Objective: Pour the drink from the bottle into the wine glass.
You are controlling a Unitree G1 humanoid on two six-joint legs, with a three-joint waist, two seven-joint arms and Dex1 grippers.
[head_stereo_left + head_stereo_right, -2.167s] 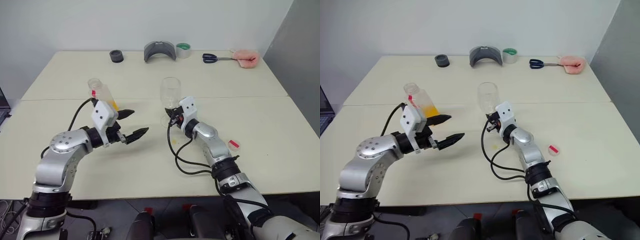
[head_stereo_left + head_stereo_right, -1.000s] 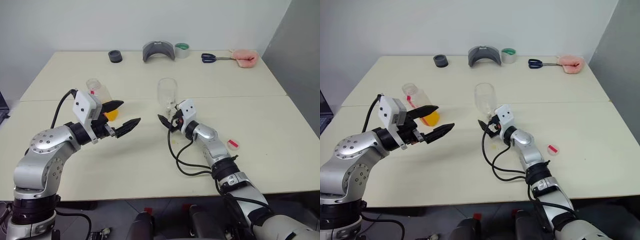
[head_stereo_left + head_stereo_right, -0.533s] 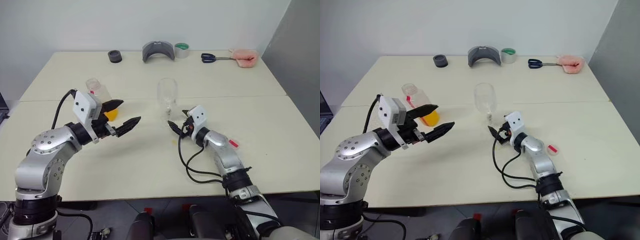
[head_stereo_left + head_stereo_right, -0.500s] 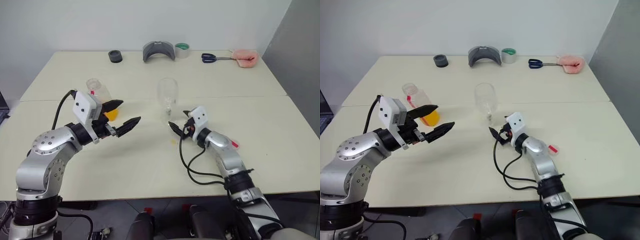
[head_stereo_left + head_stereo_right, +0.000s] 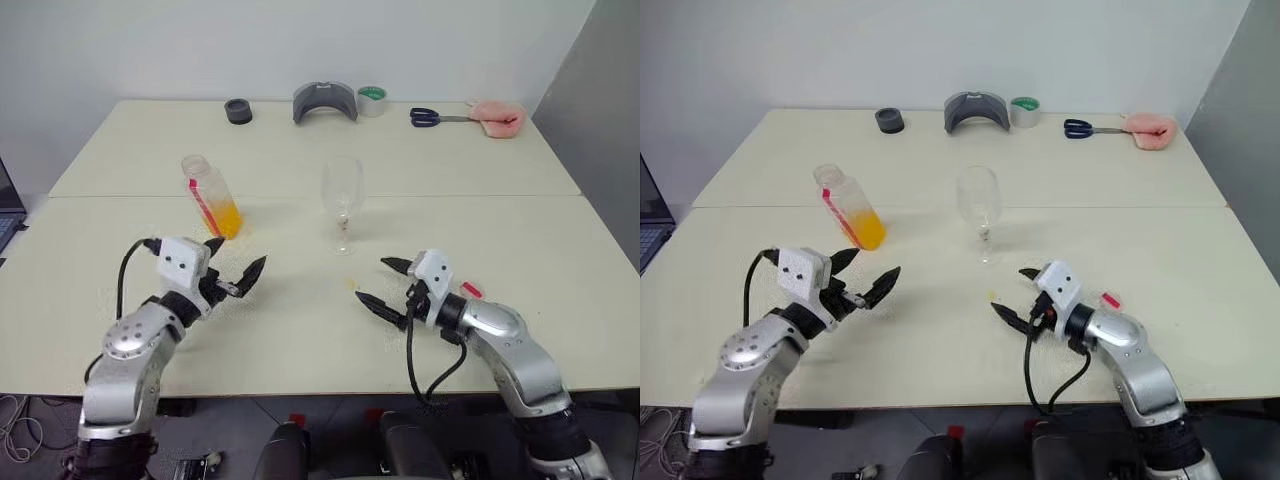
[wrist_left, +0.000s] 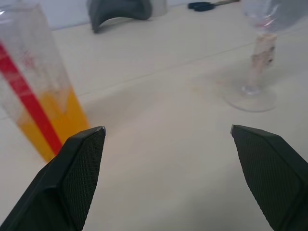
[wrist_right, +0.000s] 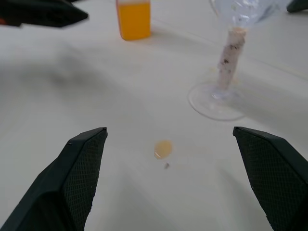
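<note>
A pale cream bench (image 5: 300, 330), made of two tops meeting at a seam (image 5: 150, 197) that runs across it, stands against a plain white wall (image 5: 250, 45). To the right of the bench a grey wall panel (image 5: 600, 110) rises. The light on the bench is even and soft, with faint shadows.
</note>
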